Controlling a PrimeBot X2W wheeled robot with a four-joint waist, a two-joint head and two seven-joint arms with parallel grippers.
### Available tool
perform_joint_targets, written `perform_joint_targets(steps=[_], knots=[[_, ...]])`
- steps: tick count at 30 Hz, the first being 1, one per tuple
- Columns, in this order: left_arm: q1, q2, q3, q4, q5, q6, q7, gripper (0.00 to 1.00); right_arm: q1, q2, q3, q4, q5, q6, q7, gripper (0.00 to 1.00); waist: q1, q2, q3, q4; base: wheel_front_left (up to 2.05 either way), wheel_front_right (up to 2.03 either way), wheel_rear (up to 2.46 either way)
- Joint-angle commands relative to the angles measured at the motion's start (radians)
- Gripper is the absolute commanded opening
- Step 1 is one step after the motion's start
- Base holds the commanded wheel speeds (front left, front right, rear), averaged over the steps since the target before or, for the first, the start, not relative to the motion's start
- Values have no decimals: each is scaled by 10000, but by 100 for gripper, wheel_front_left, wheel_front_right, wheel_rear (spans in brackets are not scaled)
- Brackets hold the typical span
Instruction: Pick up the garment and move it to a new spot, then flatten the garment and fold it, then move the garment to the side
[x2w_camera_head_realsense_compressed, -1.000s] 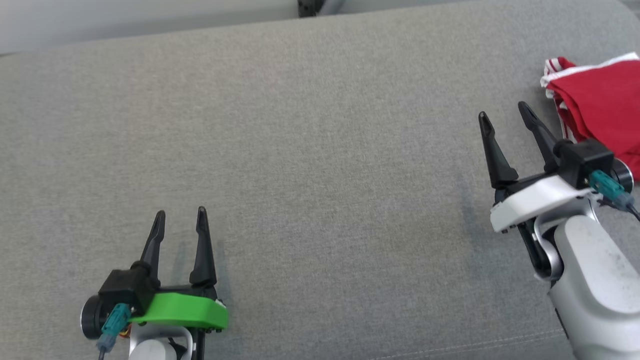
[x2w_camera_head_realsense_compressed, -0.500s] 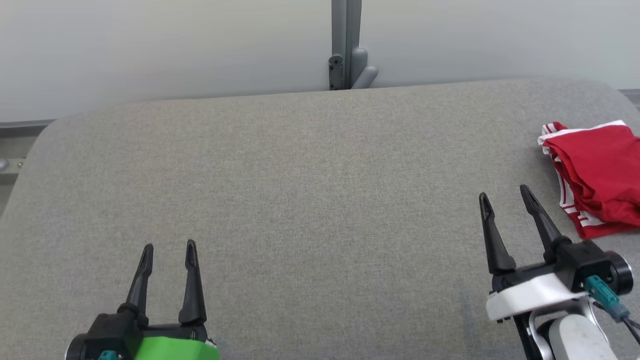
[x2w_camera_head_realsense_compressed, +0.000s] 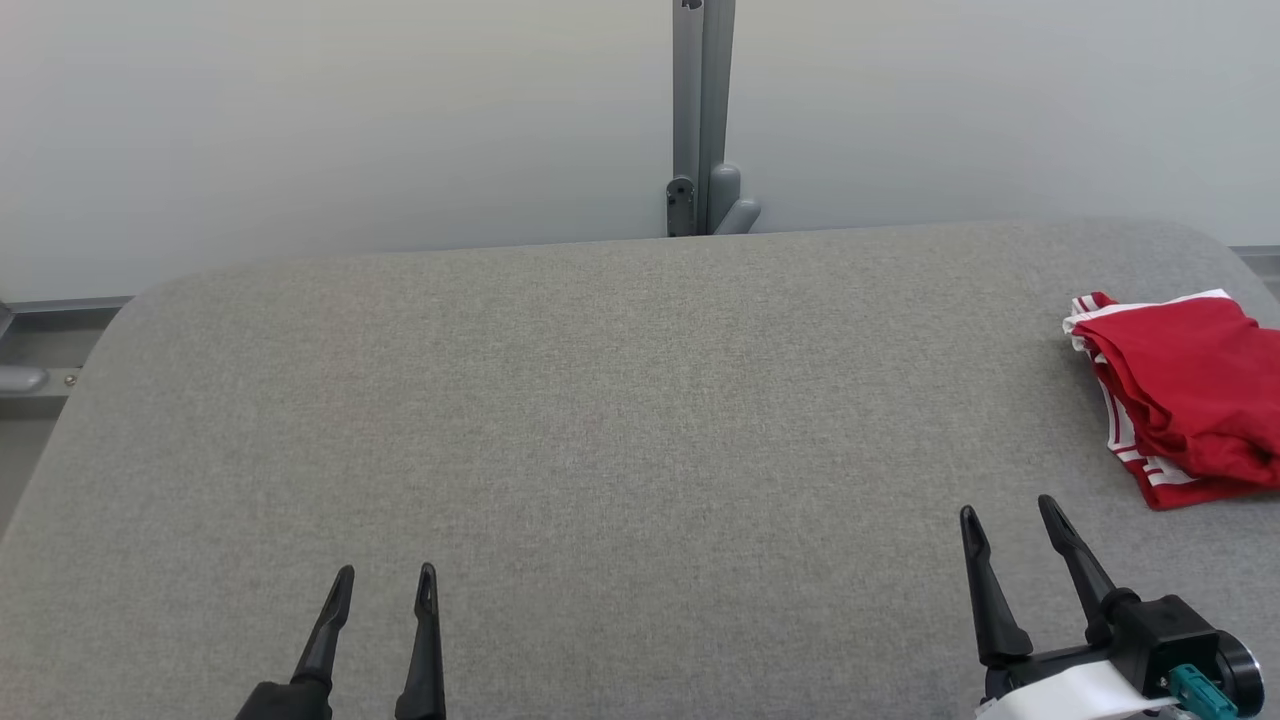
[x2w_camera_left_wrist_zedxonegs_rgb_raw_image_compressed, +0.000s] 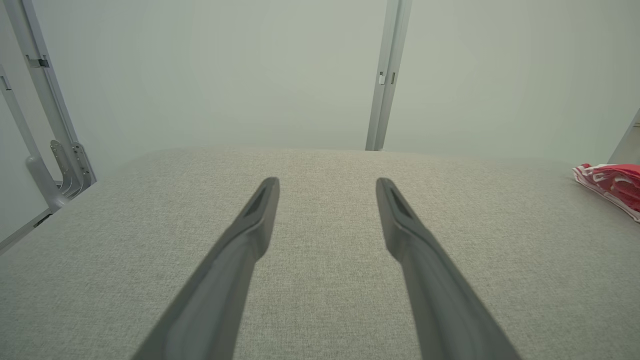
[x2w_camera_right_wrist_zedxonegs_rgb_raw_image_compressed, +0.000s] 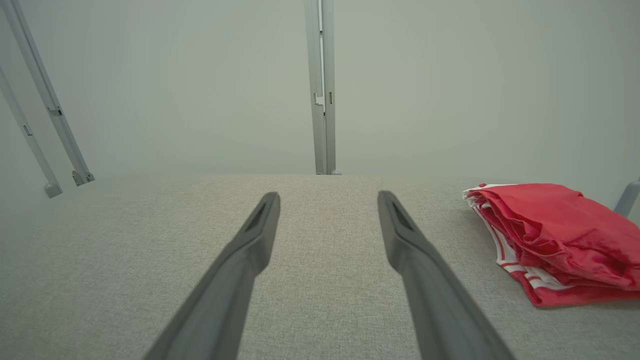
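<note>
- At bottom left, left gripper (x2w_camera_head_realsense_compressed: 387, 572) spread wide, empty, above grey pad (x2w_camera_head_realsense_compressed: 600, 420).
- Right gripper (x2w_camera_head_realsense_compressed: 1007, 506) at bottom right, wide too, holding nothing.
- Garment (x2w_camera_head_realsense_compressed: 1190, 390), red with white stripes, folded over, lies at pad's right edge, near right gripper but apart from it.

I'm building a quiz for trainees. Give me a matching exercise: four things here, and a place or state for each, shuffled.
1 red garment
2 left pincer
3 right pincer
4 grey post

a open, lower left of head view
b upright behind the padded surface
c lying at the surface's right end
d open, nearer the garment

Pairs: 1c, 2a, 3d, 4b
</note>
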Motion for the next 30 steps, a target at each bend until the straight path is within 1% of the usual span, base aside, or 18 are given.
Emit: perform_joint_targets(steps=[1,9,12,13,16,30], knots=[[100,9,7,20,49,-24,1,100,97,11,-45,-66,-37,-10,-22,100,1,0,-15,-4,0,0,0],[97,8,-12,134,91,-70,1,100,207,45,-202,-57,-30,-10,-22,100,1,0,-124,54,0,0,0],[56,8,-5,167,187,15,1,100,210,61,-236,-28,19,-10,-22,100,1,0,-165,95,0,0,0],[38,0,-27,189,89,-3,0,0,112,61,-207,12,12,0,0,0,1,0,-159,86,0,0,0],[76,-2,-68,421,-46,-7,4,0,194,102,-177,228,97,0,18,0,1,0,-156,83,0,0,0],[-316,113,72,483,-2859,-147,465,0,-70,-83,-368,352,3124,-1,652,0,1,0,-56,27,0,0,0]])
